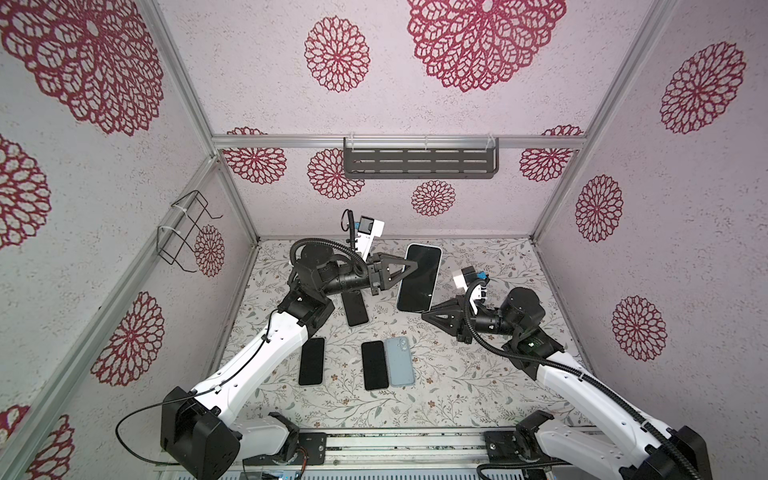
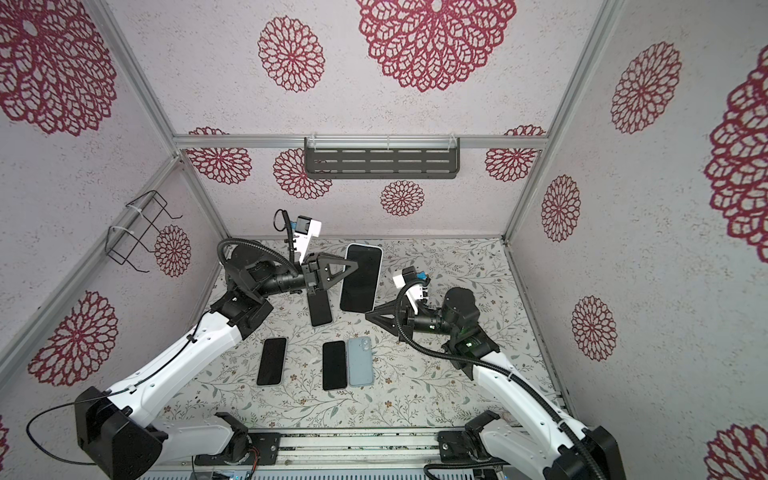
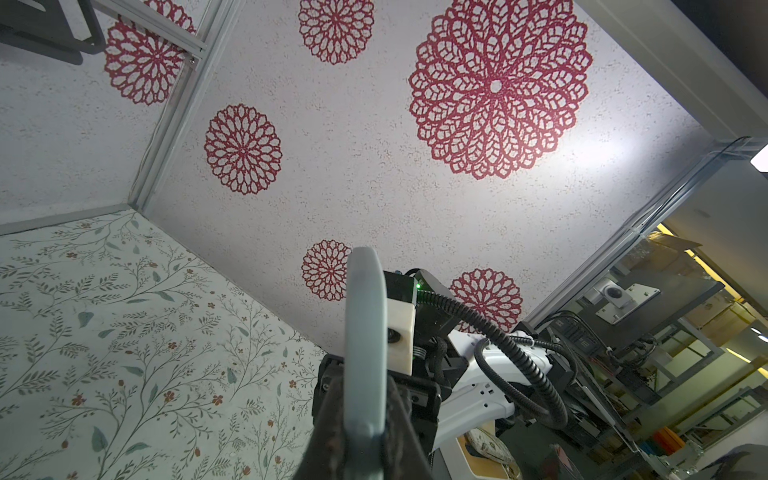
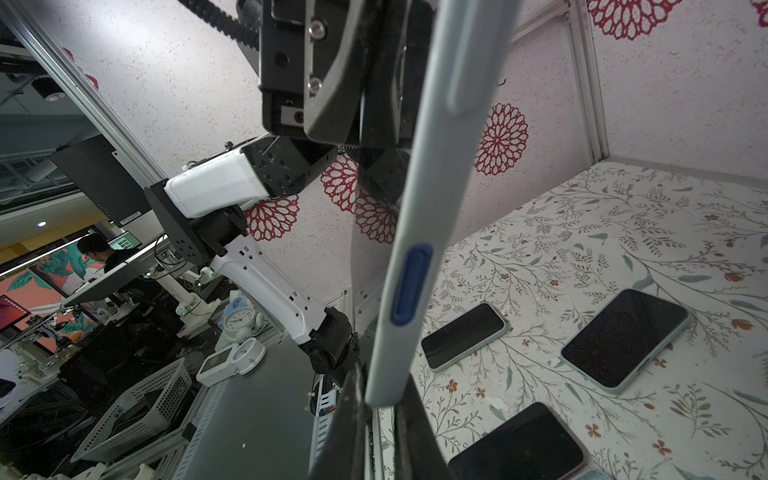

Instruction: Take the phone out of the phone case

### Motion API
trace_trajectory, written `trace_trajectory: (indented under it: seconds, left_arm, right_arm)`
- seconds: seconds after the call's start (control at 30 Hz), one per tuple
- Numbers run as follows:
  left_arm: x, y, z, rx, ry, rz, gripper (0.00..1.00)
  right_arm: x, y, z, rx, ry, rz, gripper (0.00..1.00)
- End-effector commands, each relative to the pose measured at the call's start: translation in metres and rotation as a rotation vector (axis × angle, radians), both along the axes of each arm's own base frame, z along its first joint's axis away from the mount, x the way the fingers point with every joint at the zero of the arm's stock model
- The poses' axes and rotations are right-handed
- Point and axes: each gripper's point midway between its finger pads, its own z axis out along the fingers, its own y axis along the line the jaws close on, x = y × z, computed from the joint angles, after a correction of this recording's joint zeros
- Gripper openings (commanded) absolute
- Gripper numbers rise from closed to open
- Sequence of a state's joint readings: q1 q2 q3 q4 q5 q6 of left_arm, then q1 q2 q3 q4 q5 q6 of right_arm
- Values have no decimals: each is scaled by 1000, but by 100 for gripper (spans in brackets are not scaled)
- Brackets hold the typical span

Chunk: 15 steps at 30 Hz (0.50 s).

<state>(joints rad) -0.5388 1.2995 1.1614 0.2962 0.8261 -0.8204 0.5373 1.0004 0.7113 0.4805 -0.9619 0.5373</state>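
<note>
We see the black-screened slab phone seated in its pale blue-grey phone case, held up off the floral-patterned table cover over the far middle of the workspace, with the screen turned up toward the top camera. The left gripper is clenched on the case's long left edge. In the left wrist view its black fingers press the two flat faces, and the case's rim runs out between them. The right gripper is clamped on the near right corner. In the right wrist view the case rises edge-on from between that gripper's fingers, and a dark blue oblong side button shows on the rim. On the cover we find a black phone partly hidden under the left gripper, a dark-screened phone near the left arm, and a second dark-screened phone in the middle. Just beside that one, a light blue phone lies back up.
</note>
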Motion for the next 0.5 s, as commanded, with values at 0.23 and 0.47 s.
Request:
trace_trajectory:
  seconds: [0.23,0.47]
  left_arm:
    - [0,-10,13,-109,81,-50,0]
    - [7,-25,-4,-120,248,-68,0]
  right_arm:
    - [12,-12,39,6,-465,-198,0]
    - [35,-26,41,-58,-693,-396,0]
